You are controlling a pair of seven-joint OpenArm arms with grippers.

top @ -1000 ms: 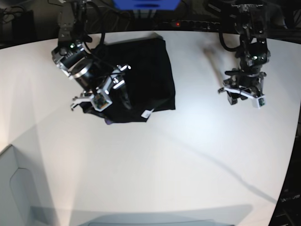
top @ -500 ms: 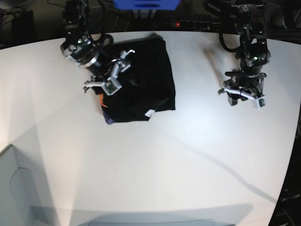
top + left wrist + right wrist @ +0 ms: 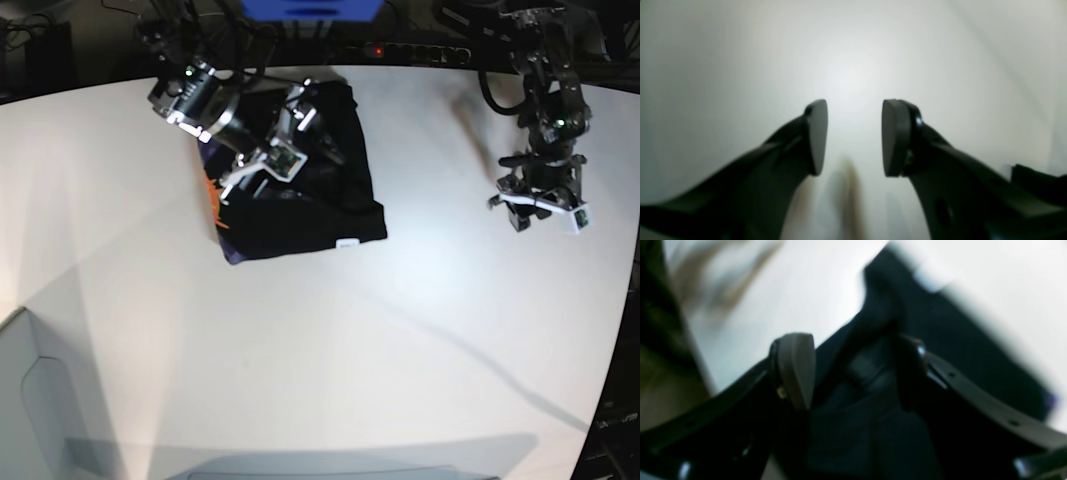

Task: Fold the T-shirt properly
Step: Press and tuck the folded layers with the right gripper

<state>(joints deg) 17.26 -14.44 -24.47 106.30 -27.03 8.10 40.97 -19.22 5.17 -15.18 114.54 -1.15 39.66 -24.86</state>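
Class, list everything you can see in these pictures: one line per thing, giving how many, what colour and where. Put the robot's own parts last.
T-shirt: one, black, folded into a rough rectangle at the far side of the table, left of centre in the base view.
Print: one patch, orange with some purple, showing along the shirt's left edge.
Tag: one, white, at the shirt's near edge.
Table: one, white, under everything.
Blue object: one, beyond the table's far edge; cannot tell what it is.
Right hand: one, black and silver, open, above the shirt.
Left hand: one, black and silver, open, over bare table, apart from the shirt.
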